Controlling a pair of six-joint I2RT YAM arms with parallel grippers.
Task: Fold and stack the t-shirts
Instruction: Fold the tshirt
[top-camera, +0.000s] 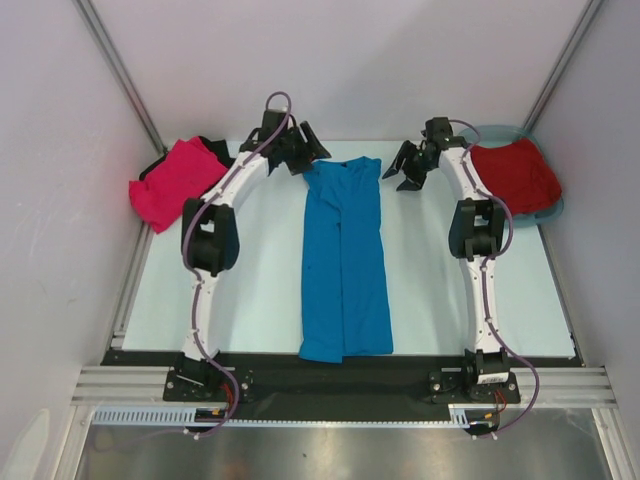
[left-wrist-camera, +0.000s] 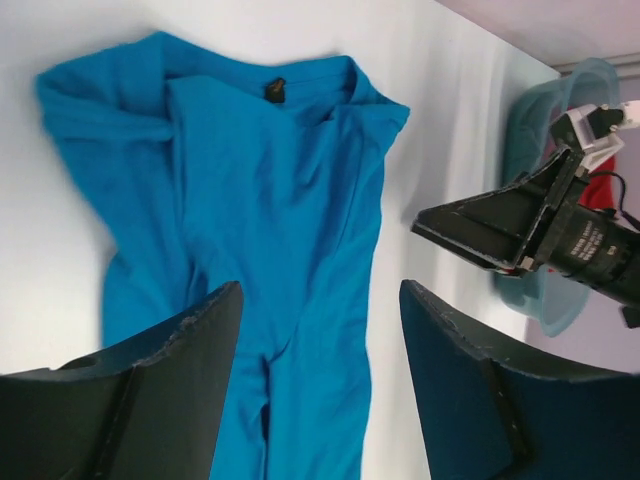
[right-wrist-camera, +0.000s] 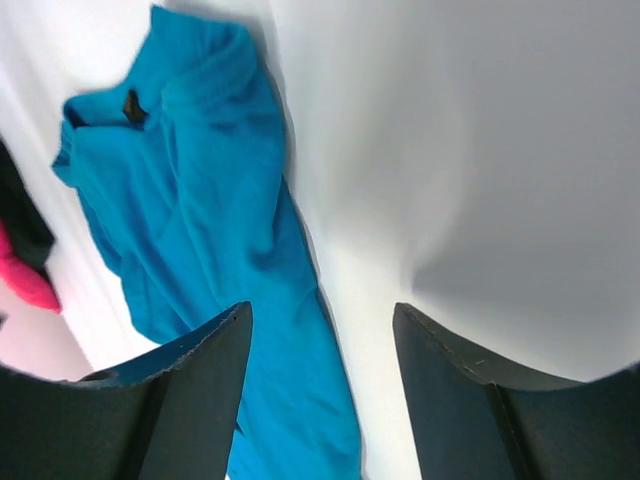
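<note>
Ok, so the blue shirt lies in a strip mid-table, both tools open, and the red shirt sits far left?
No: the red shirt sits far right, on the teal tub, as the top view shows. The pink shirt is far left. The rest holds.

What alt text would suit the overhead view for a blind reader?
A bright blue t-shirt, folded lengthwise, lies between two robot arms; the left gripper and right gripper hover open by its collar. A hot pink t-shirt sits far left, a dark red t-shirt in a teal tub far right.
</note>
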